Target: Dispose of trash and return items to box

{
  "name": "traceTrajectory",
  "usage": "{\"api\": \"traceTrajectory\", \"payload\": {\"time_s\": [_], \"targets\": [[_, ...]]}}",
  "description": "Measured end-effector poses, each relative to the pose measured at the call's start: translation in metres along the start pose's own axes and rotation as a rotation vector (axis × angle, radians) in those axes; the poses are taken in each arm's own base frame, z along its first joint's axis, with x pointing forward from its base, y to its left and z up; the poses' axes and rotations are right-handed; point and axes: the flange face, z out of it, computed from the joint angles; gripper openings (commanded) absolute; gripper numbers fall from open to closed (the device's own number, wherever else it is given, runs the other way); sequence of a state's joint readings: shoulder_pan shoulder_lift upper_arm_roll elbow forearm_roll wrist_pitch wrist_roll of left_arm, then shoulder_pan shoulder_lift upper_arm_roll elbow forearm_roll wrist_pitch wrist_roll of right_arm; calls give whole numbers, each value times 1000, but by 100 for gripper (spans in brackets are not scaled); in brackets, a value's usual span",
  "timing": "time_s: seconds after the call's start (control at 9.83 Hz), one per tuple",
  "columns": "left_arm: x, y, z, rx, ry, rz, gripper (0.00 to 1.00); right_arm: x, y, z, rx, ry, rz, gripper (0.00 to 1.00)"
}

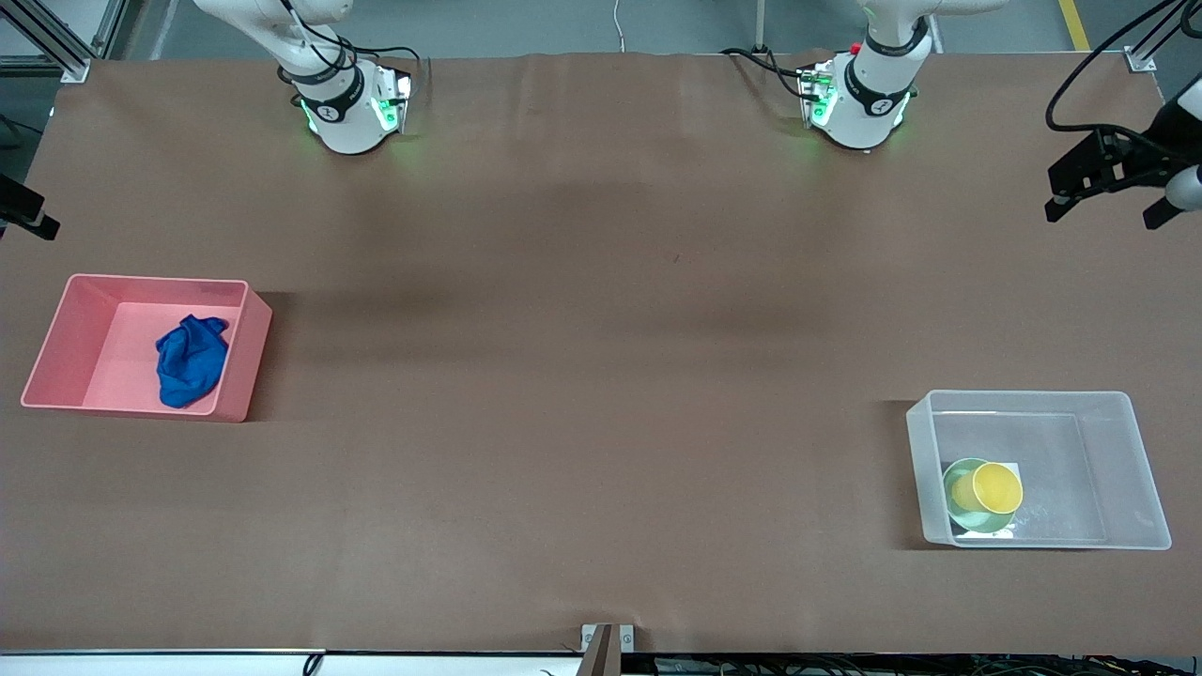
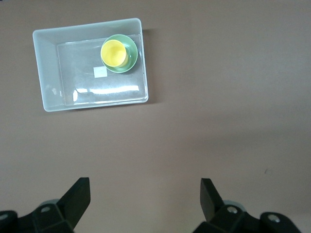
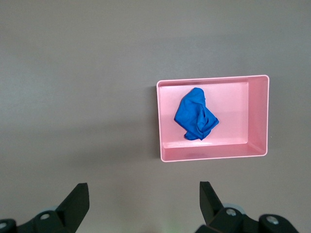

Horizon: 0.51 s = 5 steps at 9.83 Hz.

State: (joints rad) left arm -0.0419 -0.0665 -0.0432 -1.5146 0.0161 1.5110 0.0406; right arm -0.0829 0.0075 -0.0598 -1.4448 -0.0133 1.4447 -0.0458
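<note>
The trash [image 1: 191, 360], a crumpled royal-blue wad, is lying in the pink bin [image 1: 56, 343] at the right arm's end of the surface [image 1: 601, 329], against the wall on the side toward the left arm's end. The yellow cup [image 1: 993, 486] is sitting inside the mint-green bowl [image 1: 958, 488], upright with its mouth showing, and both are resting in the clear box [image 1: 1136, 451] at the left arm's end, partly covering the white label [image 2: 100, 72] on its floor.

My left tool [image 2: 145, 194] is hanging wide open and empty, over bare surface, well apart from the box. My right tool [image 3: 144, 194] is likewise spread open, gripping nothing, over bare surface, well apart from the bin. My left arm is moving; my right arm is nearly still.
</note>
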Motion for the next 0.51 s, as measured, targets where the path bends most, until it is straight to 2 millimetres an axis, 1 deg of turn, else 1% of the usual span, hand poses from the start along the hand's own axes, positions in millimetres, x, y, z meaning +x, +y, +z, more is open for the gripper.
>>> {"api": "traceTrajectory", "payload": {"time_s": [0.1,0.31,0.51], "targets": [[-3,1,4,0,-8,-2,100,0,0,0,0,0,0,100],[-2,3,12,0,-16,-23,100,0,0,0,0,0,1,100],[-1,4,14,0,-19,-27,100,0,0,0,0,0,1,100]]}}
